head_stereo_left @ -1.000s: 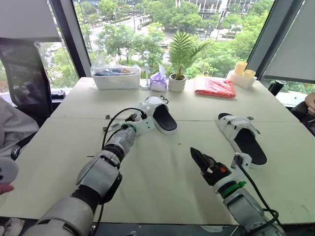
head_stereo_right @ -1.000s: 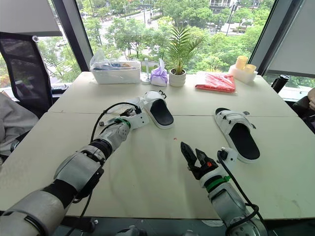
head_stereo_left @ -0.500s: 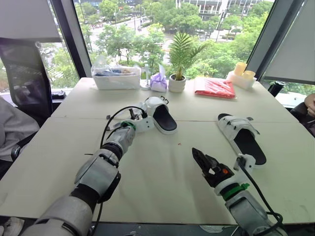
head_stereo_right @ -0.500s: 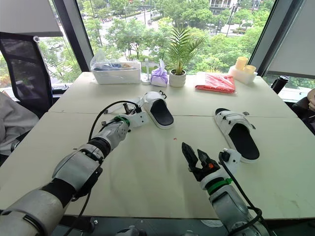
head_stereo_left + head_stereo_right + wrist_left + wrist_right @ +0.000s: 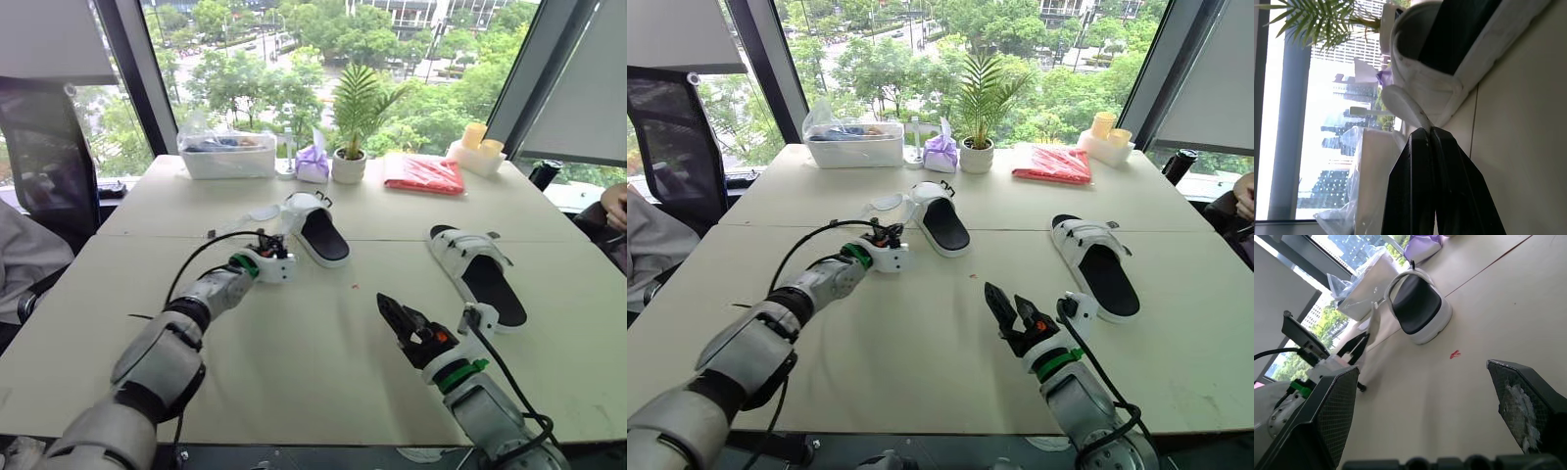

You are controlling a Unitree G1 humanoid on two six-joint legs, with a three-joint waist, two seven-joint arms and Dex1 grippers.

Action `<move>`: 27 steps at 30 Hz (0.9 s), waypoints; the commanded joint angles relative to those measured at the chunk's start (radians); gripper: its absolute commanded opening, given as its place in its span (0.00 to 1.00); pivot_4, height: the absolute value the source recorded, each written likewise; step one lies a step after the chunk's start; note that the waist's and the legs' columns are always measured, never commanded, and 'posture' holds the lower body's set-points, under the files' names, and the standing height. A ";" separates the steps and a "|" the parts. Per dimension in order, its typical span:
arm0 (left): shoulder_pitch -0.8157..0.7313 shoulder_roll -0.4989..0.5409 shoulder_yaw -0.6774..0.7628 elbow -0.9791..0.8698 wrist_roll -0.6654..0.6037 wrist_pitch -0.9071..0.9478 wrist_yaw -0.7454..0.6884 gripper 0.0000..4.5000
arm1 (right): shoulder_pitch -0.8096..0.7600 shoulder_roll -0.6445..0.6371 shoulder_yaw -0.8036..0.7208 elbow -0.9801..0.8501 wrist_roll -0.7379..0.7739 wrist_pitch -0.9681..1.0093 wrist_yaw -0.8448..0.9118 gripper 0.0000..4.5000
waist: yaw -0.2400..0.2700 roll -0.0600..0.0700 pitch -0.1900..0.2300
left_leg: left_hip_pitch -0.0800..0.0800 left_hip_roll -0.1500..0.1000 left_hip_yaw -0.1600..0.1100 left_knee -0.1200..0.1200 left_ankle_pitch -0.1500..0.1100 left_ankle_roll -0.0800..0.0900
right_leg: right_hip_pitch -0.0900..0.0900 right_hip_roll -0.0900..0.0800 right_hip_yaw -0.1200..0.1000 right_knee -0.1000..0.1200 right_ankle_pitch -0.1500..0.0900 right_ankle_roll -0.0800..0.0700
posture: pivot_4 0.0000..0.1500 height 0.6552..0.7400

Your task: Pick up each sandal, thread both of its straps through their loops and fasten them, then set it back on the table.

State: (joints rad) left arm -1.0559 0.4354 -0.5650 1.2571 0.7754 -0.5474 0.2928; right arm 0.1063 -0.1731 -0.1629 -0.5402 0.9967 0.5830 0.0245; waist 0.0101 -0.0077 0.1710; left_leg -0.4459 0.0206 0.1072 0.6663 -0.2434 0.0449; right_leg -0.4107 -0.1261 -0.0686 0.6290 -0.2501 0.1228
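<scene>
A white sandal [image 5: 315,227] with a black footbed lies at the middle of the table, one loose strap [image 5: 265,211] drawn out to its left. My left gripper [image 5: 270,245] sits just left of it, shut on that strap's end [image 5: 1418,113]; the left wrist view shows the strap pinched between the black fingertips. A second white sandal [image 5: 480,274] lies at the right. My right gripper [image 5: 400,318] hovers open above the table's front, between the two sandals, with nothing held. From the right wrist view, the left sandal [image 5: 1420,308] and the held strap [image 5: 1374,320] lie ahead.
Along the far edge stand a clear plastic box [image 5: 227,155], a purple pouch [image 5: 313,162], a potted plant [image 5: 351,162], a red packet [image 5: 425,173] and yellow cups [image 5: 476,152]. A black chair [image 5: 44,147] is at the left. A person's hand [image 5: 615,206] shows at the right edge.
My left gripper has drawn back and to the left from the sandal, pulling the strap out beside it. The right gripper has hardly moved.
</scene>
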 commanded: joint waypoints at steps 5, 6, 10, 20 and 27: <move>0.112 0.178 0.020 -0.261 0.012 -0.105 0.022 0.00 | -0.054 -0.007 0.002 0.025 0.001 0.003 0.036 1.00 | 0.001 0.000 0.000 | 0.000 0.000 0.001 0.000 0.000 0.000 | 0.000 -0.001 0.000 0.000 0.000 0.000 | 1.00 1.00; 0.131 0.205 0.024 -0.289 0.015 -0.106 0.018 0.00 | -0.056 -0.007 0.002 0.027 0.001 0.004 0.038 1.00 | 0.000 0.000 0.000 | 0.000 0.000 0.001 0.000 0.000 0.000 | 0.000 -0.001 0.000 0.001 0.000 0.000 | 1.00 1.00; 0.165 0.289 0.043 -0.327 0.019 -0.090 0.020 0.00 | -0.062 -0.007 0.003 0.037 -0.001 0.008 0.046 1.00 | -0.003 0.000 0.000 | 0.000 0.000 0.002 0.000 0.000 0.000 | -0.001 -0.001 0.000 0.001 0.000 0.000 | 1.00 1.00; 0.076 0.190 0.115 -0.338 -0.061 0.019 -0.059 0.79 | -0.084 -0.005 0.008 0.061 -0.015 0.015 0.059 1.00 | 0.006 -0.001 0.000 | 0.000 -0.001 0.003 0.000 0.000 0.000 | 0.000 -0.001 0.000 0.001 0.000 0.000 | 1.00 1.00; 0.122 -0.069 0.248 -0.533 -0.297 0.270 -0.295 0.89 | -0.073 0.014 0.020 0.060 -0.036 0.004 0.056 1.00 | 0.002 -0.001 -0.001 | 0.001 -0.001 0.003 0.001 0.001 0.000 | 0.001 -0.001 0.000 0.001 0.000 0.000 | 1.00 1.00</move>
State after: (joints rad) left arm -0.9336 0.3867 -0.3514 0.7586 0.5327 -0.3436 0.0445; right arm 0.0342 -0.1681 -0.1472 -0.4574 0.9623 0.6016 0.0739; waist 0.0124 -0.0084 0.1705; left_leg -0.4452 0.0199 0.1103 0.6673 -0.2429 0.0444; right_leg -0.4098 -0.1268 -0.0688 0.6300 -0.2501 0.1228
